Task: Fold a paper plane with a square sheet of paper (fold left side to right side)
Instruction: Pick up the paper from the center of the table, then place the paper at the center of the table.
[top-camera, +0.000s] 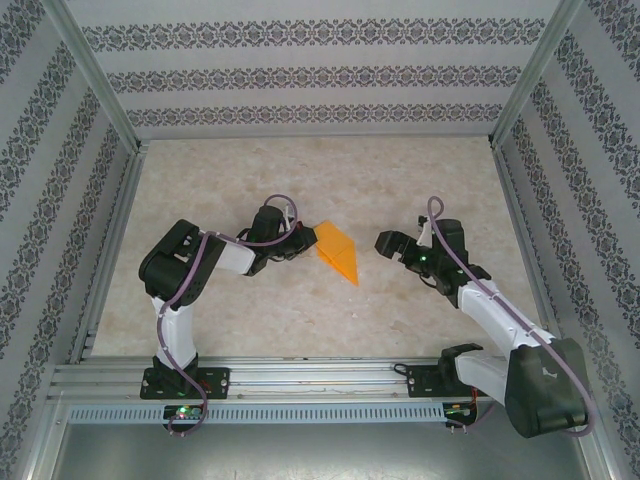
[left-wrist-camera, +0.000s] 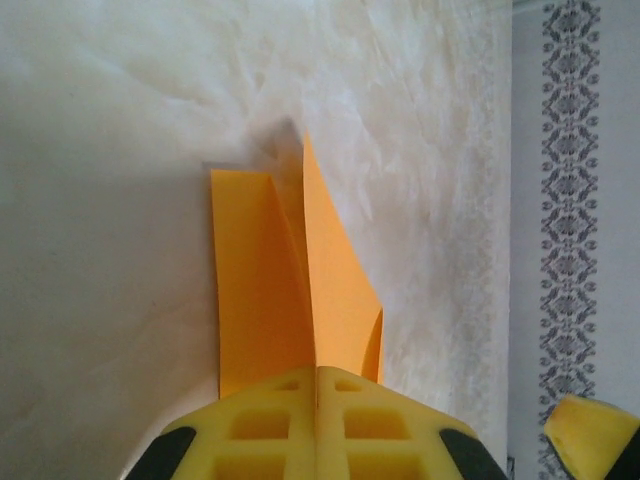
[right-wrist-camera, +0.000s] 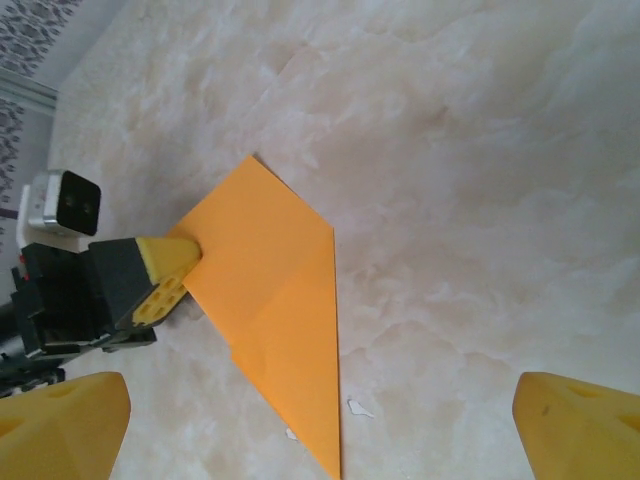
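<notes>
From above, we see the paper plane (top-camera: 337, 252) lying centrally, long axis 11 to 5 o'clock, the left gripper (top-camera: 303, 244) touching its 9 o'clock edge, the right gripper (top-camera: 386, 243) spread wide, apart at 3 o'clock. Our left wrist view adds fingers (left-wrist-camera: 260, 425) clamped together on a raised fold; the right wrist view gives the whole wedge, tip toward 6 o'clock.
</notes>
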